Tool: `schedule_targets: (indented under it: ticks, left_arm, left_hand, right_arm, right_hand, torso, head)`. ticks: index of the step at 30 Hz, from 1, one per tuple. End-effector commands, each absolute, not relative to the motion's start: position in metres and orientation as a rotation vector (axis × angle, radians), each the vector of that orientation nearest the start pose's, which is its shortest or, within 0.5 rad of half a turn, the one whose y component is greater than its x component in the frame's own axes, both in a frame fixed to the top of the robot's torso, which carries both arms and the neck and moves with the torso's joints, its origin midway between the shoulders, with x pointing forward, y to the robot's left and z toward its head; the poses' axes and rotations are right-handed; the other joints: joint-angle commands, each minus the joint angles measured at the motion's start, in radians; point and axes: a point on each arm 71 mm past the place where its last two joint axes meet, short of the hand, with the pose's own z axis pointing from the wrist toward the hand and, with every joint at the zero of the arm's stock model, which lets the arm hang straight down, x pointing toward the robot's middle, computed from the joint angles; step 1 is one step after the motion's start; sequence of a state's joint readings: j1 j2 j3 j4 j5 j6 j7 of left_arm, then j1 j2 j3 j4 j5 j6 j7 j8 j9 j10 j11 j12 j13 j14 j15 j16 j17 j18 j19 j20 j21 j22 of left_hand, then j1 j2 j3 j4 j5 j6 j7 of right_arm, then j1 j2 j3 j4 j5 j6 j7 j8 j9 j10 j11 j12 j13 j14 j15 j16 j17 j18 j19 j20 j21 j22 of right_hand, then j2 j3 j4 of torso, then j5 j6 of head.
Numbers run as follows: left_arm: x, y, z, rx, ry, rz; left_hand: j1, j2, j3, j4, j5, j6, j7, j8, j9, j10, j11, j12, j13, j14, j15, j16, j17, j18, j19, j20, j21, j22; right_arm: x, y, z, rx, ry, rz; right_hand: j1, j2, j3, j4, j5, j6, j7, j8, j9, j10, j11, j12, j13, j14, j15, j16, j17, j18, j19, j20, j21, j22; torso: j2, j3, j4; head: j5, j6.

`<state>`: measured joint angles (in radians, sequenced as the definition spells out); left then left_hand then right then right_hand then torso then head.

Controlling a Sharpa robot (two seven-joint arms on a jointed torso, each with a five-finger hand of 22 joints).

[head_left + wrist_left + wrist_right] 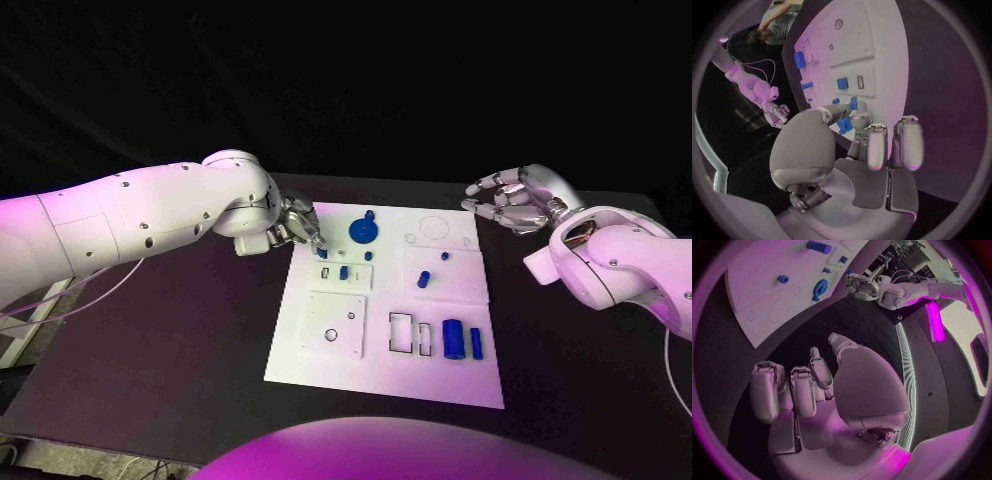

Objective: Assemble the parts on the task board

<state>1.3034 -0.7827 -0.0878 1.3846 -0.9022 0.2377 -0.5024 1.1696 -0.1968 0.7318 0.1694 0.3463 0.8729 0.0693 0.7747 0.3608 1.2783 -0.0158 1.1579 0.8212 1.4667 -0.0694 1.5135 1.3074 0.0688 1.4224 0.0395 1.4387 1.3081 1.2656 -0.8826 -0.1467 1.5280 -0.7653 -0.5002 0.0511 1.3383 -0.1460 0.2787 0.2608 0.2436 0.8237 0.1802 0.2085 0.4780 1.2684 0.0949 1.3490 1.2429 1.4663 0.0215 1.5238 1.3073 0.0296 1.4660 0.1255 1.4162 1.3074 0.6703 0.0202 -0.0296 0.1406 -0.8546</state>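
Your left hand (296, 228) is reaching over the far left corner of the task board (325, 355), and its fingertips (856, 120) are closed around a small blue part (844, 125) above the board's surface; from the left wrist view it looks pinched. Your right hand (508, 203) is hanging above the desk (173, 330) just past the board's far right corner, fingers curled loosely and apart, holding nothing.

The other parts are lying spread over the board: a round blue disc (361, 230) near the far edge, a small piece (424, 280) toward the middle, and two blue cylinders (462, 341) lying side by side by the near right recesses.

These pieces are looking light, stiff and smooth (probably hard plastic), so they are likely to skate or tip under a sideways push. You are best taking each by its opposite flat sides, low down, with a gentle pinch. The cylinders may roll as they lie flat; grip them across the middle.
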Motion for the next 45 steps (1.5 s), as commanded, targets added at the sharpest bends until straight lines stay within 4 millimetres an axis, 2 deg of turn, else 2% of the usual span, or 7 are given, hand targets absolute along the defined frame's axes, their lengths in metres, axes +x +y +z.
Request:
schedule_targets:
  ticks: [1,5,15,26,45]
  left_arm:
    - [0.502,0.224,-0.205,-0.246,2.342,-0.439]
    - [0.495,0.223,-0.207,-0.214,2.336,-0.433]
    - [0.486,0.220,-0.217,-0.172,2.340,-0.421]
    - [0.483,0.218,-0.219,-0.151,2.348,-0.415]
    - [0.482,0.212,-0.222,-0.110,2.361,-0.406]
  left_hand:
    - [-0.005,-0.007,0.161,-0.164,0.008,0.017,-0.008,0.003,0.154,0.013,-0.002,0.007,0.007,0.076,-0.005,0.007,0.151,-0.016,0.006,-0.001,0.005,0.058]
    - [-0.005,-0.009,0.162,-0.165,0.010,0.018,-0.009,0.003,0.154,0.016,-0.002,0.009,0.011,0.076,-0.006,0.007,0.151,-0.016,0.007,-0.002,0.007,0.060]
    - [-0.007,-0.014,0.165,-0.166,0.018,0.023,-0.011,0.003,0.157,0.023,-0.004,0.015,0.021,0.076,-0.008,0.008,0.151,-0.017,0.008,-0.003,0.008,0.061]
    - [-0.008,-0.016,0.167,-0.165,0.022,0.025,-0.012,0.003,0.158,0.026,-0.005,0.018,0.026,0.076,-0.008,0.008,0.151,-0.016,0.008,-0.004,0.007,0.060]
    - [-0.009,-0.019,0.169,-0.166,0.028,0.028,-0.013,0.003,0.160,0.030,-0.006,0.021,0.032,0.076,-0.009,0.008,0.151,-0.017,0.008,-0.005,0.008,0.061]
  right_arm:
    - [0.487,-0.230,-0.186,0.475,1.627,0.928]
    - [0.487,-0.230,-0.186,0.474,1.627,0.929]
    - [0.487,-0.230,-0.186,0.474,1.627,0.929]
    - [0.487,-0.230,-0.186,0.474,1.628,0.927]
    - [0.487,-0.230,-0.187,0.474,1.631,0.928]
  right_hand:
    - [-0.007,0.001,0.003,0.006,0.000,-0.005,-0.001,0.006,-0.002,-0.004,0.000,-0.002,-0.001,0.069,-0.003,-0.005,0.124,0.011,0.017,-0.004,-0.004,0.156]
    - [-0.007,0.001,0.003,0.006,0.000,-0.005,-0.001,0.006,-0.002,-0.004,0.000,-0.002,-0.001,0.069,-0.003,-0.005,0.124,0.011,0.017,-0.004,-0.004,0.156]
    - [-0.008,0.001,0.002,0.007,0.000,-0.005,-0.001,0.007,-0.002,-0.005,0.000,-0.003,-0.002,0.069,-0.003,-0.005,0.124,0.011,0.017,-0.004,-0.004,0.155]
    - [-0.008,0.001,0.002,0.007,0.000,-0.005,-0.001,0.007,-0.002,-0.005,0.000,-0.003,-0.002,0.069,-0.003,-0.005,0.124,0.011,0.017,-0.004,-0.004,0.155]
    - [-0.008,0.001,0.002,0.007,0.000,-0.005,-0.001,0.007,-0.002,-0.005,0.000,-0.003,-0.002,0.069,-0.003,-0.005,0.124,0.011,0.017,-0.004,-0.004,0.155]
  torso:
    - [0.000,-0.0005,0.0005]
    - [0.000,-0.0014,0.0008]
    - [0.000,-0.0005,-0.0006]
    - [0.000,0.0006,-0.0011]
    - [0.000,0.0001,-0.0009]
  head:
    - [0.003,-0.003]
    - [0.004,-0.003]
    - [0.004,-0.005]
    - [0.006,-0.009]
    - [0.005,-0.015]
